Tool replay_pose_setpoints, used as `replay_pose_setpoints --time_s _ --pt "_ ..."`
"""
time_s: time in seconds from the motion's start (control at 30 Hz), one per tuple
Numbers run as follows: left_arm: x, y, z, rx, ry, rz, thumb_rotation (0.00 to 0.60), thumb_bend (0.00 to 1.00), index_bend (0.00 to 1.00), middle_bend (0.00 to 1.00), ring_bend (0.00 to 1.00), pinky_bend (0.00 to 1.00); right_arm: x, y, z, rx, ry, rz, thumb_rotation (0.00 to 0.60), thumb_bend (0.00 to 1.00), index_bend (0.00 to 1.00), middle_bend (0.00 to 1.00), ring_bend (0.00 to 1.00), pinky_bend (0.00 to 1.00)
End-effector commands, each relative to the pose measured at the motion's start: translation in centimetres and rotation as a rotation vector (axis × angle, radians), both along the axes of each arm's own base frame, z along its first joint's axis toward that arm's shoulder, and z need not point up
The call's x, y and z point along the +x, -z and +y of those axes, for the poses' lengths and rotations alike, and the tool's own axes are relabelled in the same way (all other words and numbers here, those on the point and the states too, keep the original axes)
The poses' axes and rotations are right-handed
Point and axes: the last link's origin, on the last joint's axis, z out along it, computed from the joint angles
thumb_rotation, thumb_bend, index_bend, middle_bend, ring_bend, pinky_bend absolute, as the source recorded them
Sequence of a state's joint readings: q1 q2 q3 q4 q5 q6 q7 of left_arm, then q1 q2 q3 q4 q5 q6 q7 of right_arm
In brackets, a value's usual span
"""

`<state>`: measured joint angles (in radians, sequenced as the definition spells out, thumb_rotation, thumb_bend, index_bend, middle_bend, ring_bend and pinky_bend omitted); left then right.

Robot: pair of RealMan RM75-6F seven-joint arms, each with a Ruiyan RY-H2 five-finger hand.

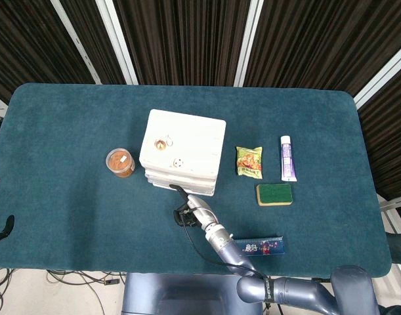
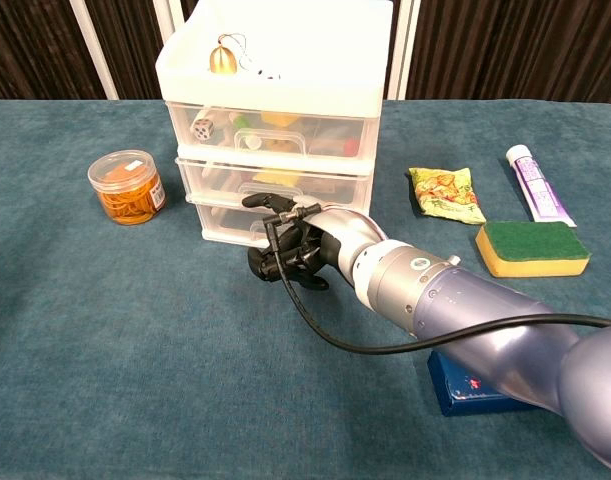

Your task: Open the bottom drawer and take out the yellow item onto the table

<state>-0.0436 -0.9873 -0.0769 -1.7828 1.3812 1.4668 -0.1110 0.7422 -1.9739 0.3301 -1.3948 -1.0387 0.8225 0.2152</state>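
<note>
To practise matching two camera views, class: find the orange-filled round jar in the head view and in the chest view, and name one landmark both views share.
Head view: the orange-filled jar sits left of centre, just left of the white drawer unit.
Chest view: the jar is at the left, again left of the drawer unit.
Shared landmark: the white drawer unit.

a round clear jar of orange bits stands on the teal bench, well off to the left of the fingers. right of the fingers lie a yellow-green snack packet, a white and purple tube and a sponge with a green top. a dark blue box lies nearer the bench's front edge.
</note>
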Motion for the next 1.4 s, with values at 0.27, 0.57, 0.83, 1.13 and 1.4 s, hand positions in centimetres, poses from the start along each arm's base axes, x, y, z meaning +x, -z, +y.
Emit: replay_pose_setpoints --time_s 0.27,0.57,0.83,1.13,1.4 --pt "0.0 0.0 0.0 -0.002 0.0 0.002 0.6 0.4 0.04 0.0 0.0 0.0 0.0 -0.1 0.6 0.003 -0.01 -0.003 0.6 0.64 0.12 0.89 0.92 0.94" --pt "0.0 0.0 0.0 -0.002 0.0 0.002 0.6 0.41 0.04 0.0 0.0 0.0 0.1 -0.2 1.3 0.006 -0.024 -0.001 0.6 0.64 0.12 0.89 0.91 0.94" --pt "0.0 0.1 0.0 -0.006 -0.002 0.002 0.6 0.41 0.04 0.0 0.0 0.0 -0.1 -1.7 2.1 -0.048 -0.047 0.001 0.6 0.64 0.11 0.89 0.91 0.94" --pt "0.0 0.0 0.0 -0.003 -0.001 -0.003 0.6 0.41 0.04 0.0 0.0 0.0 -0.3 -5.2 2.3 -0.167 -0.09 0.099 0.6 0.64 0.11 0.89 0.91 0.94" --pt "0.1 0.1 0.0 -0.008 0.003 -0.003 0.6 0.4 0.04 0.0 0.0 0.0 0.0 -6.6 1.9 -0.194 -0.084 0.145 0.6 0.64 0.11 0.89 0.92 0.94"
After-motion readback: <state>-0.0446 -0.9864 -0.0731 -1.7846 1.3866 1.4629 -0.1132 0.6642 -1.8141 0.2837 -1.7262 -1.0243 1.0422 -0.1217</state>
